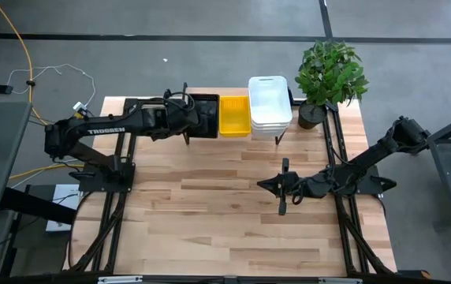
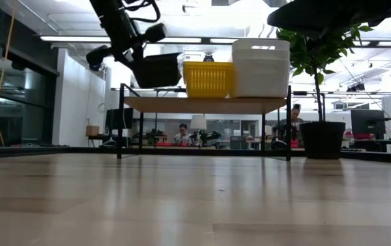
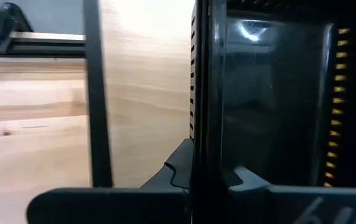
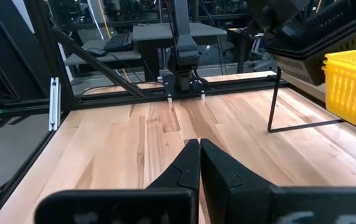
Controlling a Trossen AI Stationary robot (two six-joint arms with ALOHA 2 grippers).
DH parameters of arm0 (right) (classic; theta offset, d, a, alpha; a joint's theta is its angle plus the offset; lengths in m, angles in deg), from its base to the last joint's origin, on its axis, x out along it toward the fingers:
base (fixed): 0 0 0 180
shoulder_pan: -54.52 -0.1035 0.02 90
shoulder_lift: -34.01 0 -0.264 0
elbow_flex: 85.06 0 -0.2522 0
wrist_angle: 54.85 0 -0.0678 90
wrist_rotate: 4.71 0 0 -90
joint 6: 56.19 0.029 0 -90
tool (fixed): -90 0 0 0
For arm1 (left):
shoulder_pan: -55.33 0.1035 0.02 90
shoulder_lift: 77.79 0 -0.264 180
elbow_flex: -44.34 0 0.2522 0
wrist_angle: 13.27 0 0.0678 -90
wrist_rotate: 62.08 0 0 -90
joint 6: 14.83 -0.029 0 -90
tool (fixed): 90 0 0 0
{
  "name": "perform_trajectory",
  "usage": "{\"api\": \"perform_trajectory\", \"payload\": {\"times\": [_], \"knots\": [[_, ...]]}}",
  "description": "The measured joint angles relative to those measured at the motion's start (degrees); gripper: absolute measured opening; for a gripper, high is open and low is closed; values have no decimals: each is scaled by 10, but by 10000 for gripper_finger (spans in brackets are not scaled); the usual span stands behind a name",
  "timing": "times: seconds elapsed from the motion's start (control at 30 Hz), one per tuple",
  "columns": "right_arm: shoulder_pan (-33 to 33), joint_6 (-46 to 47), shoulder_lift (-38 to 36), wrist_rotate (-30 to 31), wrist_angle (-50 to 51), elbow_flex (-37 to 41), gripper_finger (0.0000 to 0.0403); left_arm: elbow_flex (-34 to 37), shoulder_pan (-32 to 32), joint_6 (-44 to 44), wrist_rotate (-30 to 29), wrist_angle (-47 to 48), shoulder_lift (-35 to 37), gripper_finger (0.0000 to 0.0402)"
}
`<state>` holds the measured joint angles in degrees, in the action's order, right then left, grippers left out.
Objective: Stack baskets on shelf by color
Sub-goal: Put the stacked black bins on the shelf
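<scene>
The left pincer [image 1: 196,120] reaches over the left end of the shelf [image 2: 202,104], a low riser with a pale wooden top board on thin black metal legs, standing at the far edge of the plank-grained wooden tabletop [image 1: 210,213]. This pincer is clenched on the rim of a black basket [image 2: 158,70], a dark, shallow plastic tray with slotted walls, held tilted just above the shelf's left end. Just beside it sits the yellow basket [image 1: 234,115], a small rectangular tray with finely slotted sides, resting flat on the board. Touching its other side is the stack of white baskets [image 1: 270,106]: larger, smooth-walled trays with rounded corners, nested one inside another. Past the shelf's right end stands a leafy green plant [image 1: 329,72] in a dark round pot. The right pincer [image 1: 283,188] hovers well above the middle of the tabletop, well apart from the shelf, its fingers pressed together and holding nothing.
</scene>
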<state>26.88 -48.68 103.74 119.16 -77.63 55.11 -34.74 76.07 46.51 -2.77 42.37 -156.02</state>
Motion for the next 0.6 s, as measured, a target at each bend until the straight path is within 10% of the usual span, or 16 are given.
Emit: {"api": "perform_trajectory", "payload": {"times": [0.6], "knots": [[0,2,0,1,3,0,0,0,11,-54,-43,-8,-10,42]]}}
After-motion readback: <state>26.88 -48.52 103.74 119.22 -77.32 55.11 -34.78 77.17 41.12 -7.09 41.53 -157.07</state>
